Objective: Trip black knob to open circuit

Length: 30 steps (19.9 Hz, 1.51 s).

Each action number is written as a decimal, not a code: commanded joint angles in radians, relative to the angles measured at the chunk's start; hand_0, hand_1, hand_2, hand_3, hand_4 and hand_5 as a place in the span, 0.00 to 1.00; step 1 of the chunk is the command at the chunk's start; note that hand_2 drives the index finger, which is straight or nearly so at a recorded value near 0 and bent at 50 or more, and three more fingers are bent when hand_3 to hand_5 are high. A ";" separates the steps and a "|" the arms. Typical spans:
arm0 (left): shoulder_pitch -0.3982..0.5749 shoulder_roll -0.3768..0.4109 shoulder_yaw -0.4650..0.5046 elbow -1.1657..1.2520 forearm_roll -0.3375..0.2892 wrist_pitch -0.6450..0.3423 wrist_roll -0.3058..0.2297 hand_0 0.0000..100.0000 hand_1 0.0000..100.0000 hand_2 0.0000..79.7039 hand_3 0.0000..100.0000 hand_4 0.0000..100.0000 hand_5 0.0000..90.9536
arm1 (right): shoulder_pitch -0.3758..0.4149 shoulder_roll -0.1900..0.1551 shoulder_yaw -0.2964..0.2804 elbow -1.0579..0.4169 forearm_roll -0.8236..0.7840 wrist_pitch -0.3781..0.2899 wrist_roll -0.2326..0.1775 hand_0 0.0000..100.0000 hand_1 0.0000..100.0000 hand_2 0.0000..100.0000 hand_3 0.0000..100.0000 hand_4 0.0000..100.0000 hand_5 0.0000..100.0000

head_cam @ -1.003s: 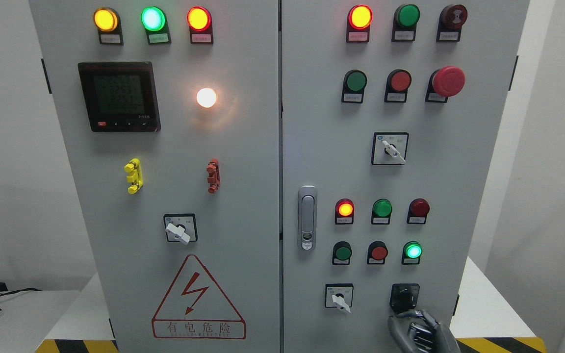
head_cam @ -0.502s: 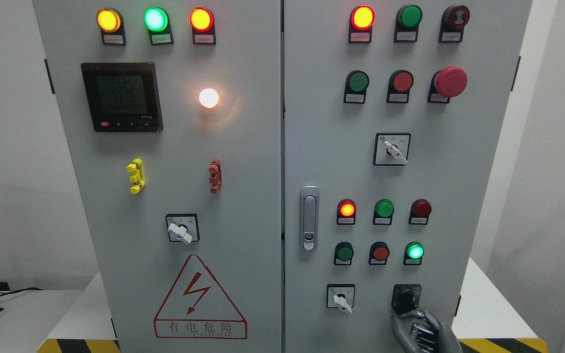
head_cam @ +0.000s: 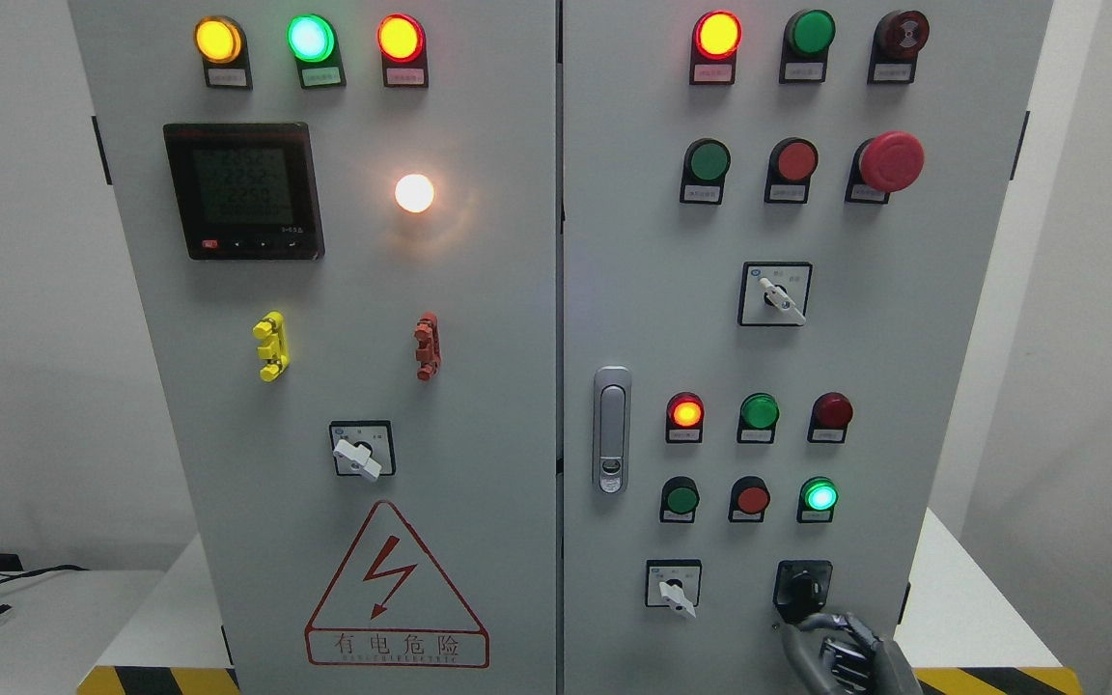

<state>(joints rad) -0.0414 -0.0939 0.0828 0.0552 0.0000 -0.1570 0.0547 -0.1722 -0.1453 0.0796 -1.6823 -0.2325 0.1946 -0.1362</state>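
Rising from the bottom edge at the right, the right robot hand [head_cam: 841, 652] of grey metal curls its fingers [head_cam: 821, 623] just under the black rotary knob [head_cam: 800, 589], low on the grey cabinet's right door [head_cam: 903, 386]. Whether the fingertips grip that knob, I cannot tell. A white selector switch [head_cam: 675, 591] sits beside it.

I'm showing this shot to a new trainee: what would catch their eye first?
Probably the glowing white round lamp on the left door, beside the dark digital meter. Next, the big red mushroom button at upper right. At the bottom right, the robot's grey right hand reaches up at the black rotary knob.
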 commanded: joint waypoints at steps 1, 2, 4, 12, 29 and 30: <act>0.000 0.000 0.000 0.000 -0.031 0.001 0.001 0.12 0.39 0.00 0.00 0.00 0.00 | -0.001 -0.007 -0.041 0.006 0.001 0.000 0.001 0.30 0.67 0.40 1.00 1.00 0.96; 0.000 0.000 0.000 0.000 -0.031 0.001 0.001 0.12 0.39 0.00 0.00 0.00 0.00 | -0.001 -0.007 -0.041 0.004 0.001 0.002 0.001 0.30 0.67 0.40 1.00 1.00 0.96; 0.000 0.000 0.000 0.000 -0.031 0.001 0.001 0.12 0.39 0.00 0.00 0.00 0.00 | -0.001 -0.008 -0.041 0.001 0.001 0.000 0.003 0.30 0.67 0.40 1.00 1.00 0.96; 0.000 0.000 0.000 0.000 -0.031 0.001 0.001 0.12 0.39 0.00 0.00 0.00 0.00 | -0.001 -0.010 -0.053 0.000 0.002 0.002 0.001 0.30 0.68 0.40 1.00 1.00 0.96; 0.000 0.000 0.000 0.000 -0.031 0.001 0.001 0.12 0.39 0.00 0.00 0.00 0.00 | 0.171 -0.036 -0.145 -0.206 -0.097 0.000 0.075 0.33 0.30 0.47 0.91 0.83 0.86; 0.000 0.000 0.000 0.000 -0.031 0.001 0.001 0.12 0.39 0.00 0.00 0.00 0.00 | 0.184 -0.043 -0.156 -0.215 -0.122 0.000 0.078 0.24 0.23 0.41 0.74 0.68 0.74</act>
<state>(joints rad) -0.0414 -0.0939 0.0828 0.0552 0.0000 -0.1570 0.0547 -0.0573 -0.1674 -0.0079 -1.7783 -0.2767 0.1946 -0.0750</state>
